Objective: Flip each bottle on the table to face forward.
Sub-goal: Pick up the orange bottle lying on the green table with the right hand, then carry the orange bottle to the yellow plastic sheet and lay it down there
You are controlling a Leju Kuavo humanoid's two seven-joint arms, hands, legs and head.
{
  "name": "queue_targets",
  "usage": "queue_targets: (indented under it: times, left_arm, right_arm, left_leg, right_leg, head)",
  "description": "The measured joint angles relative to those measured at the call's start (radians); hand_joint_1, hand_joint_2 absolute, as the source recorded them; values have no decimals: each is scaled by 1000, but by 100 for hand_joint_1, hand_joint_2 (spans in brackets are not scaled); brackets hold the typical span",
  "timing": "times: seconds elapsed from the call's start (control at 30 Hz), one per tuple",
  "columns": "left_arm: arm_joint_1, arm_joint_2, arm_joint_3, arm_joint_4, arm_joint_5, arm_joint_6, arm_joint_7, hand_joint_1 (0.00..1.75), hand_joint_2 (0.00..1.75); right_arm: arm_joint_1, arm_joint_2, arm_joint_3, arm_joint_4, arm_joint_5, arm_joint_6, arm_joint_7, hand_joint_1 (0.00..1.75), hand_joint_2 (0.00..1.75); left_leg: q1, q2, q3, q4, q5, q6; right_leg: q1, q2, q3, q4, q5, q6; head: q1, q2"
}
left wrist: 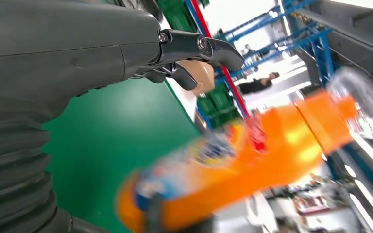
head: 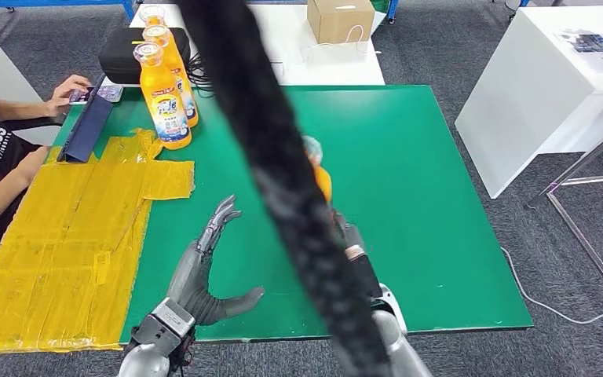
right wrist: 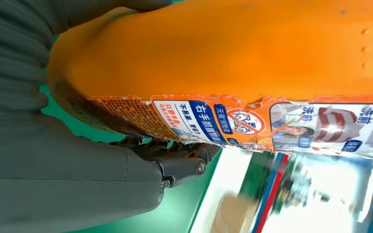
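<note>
Your right hand (head: pixel 353 243) grips one orange bottle (head: pixel 322 179) near the middle of the head view, mostly hidden behind a dark braided cable (head: pixel 283 165) that crosses the frame from top to bottom. In the right wrist view the hand wraps the bottle's lower body, and the fine-print side of the label shows. The bottle is lifted off the green surface.

Your left hand (head: pixel 208 271) is spread and holds nothing, low in the frame left of centre, near the bottle but apart from it.

Three more bottles (head: pixel 163 90) stand upright in a row at the upper left, their labels turned toward you, so they look already done. The held bottle looks to be the last one, still to be turned and released.

A person's arm (head: pixel 16 110) rests at the far left edge.
</note>
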Motion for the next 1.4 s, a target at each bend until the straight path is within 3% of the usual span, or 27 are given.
queue_targets:
  times: [0.13, 0.4, 0.6, 0.63, 0.77, 1.13, 1.17, 1.27, 1.3, 1.4]
  left_arm:
    - [-12, 2, -1, 0, 45, -20, -7, 0, 175]
    - [-34, 3, 6, 7, 72, -28, -8, 0, 175]
    - [-42, 3, 12, 24, 87, -30, -5, 0, 175]
    - [-43, 3, 13, 27, 92, -30, -5, 7, 175]
    - [-43, 2, 17, 38, 118, -29, -7, 174, 175]
    - [-35, -6, 34, 41, 171, -19, -31, 175, 175]
    - [-35, -8, 34, 41, 176, -17, -34, 175, 175]
    - [-33, -10, 37, 41, 183, -9, -43, 175, 175]
    - [-33, -10, 38, 41, 181, -3, -47, 175, 175]
    - [-33, -10, 46, 39, 144, 41, -56, 175, 175]
  right_arm:
    - [-36, 16, 83, 56, 69, -21, -14, 175, 175]
    - [-82, 19, 225, 147, 273, -160, -39, 175, 175]
    - [-90, 17, 277, 174, 318, -222, -46, 175, 175]
    - [-91, 16, 281, 175, 319, -225, -46, 175, 175]
    - [-91, 11, 292, 178, 319, -227, -47, 175, 175]
    - [-97, 2, 306, 180, 277, -198, -56, 175, 175]
    - [-97, 2, 306, 179, 266, -190, -59, 154, 175]
    - [-96, 2, 306, 179, 246, -182, -62, 24, 175]
    - [-96, 2, 306, 178, 239, -185, -62, 1, 175]
    - [-88, 1, 303, 166, 210, -198, -64, 0, 175]
  left_leg:
    - [0, 0, 0, 0, 0, 0]
    - [0, 0, 0, 0, 0, 0]
    - [0, 0, 0, 0, 0, 0]
    - [0, 0, 0, 0, 0, 0]
    - [0, 0, 0, 0, 0, 0]
    - [0, 0, 0, 0, 0, 0]
    - [0, 0, 0, 0, 0, 0]
    - [0, 0, 0, 0, 0, 0]
    - [0, 0, 0, 0, 0, 0]
    - [0, 0, 0, 0, 0, 0]
  right_leg:
    - [0, 0, 0, 0, 0, 0]
    - [0, 0, 0, 0, 0, 0]
    - [0, 0, 0, 0, 0, 0]
    - [0, 0, 0, 0, 0, 0]
    - [0, 0, 0, 0, 0, 0]
    - [0, 0, -1, 0, 0, 0]
    - [0, 0, -1, 0, 0, 0]
    - [0, 0, -1, 0, 0, 0]
    - [0, 0, -1, 0, 0, 0]
    - [0, 0, -1, 0, 0, 0]
  head:
    - [0, 0]
    - [0, 0]
    - [0, 0]
    - [0, 0]
    - [0, 0]
    - [0, 0]
    - [0, 0]
    - [0, 0]
    - [0, 0]
    - [0, 0]
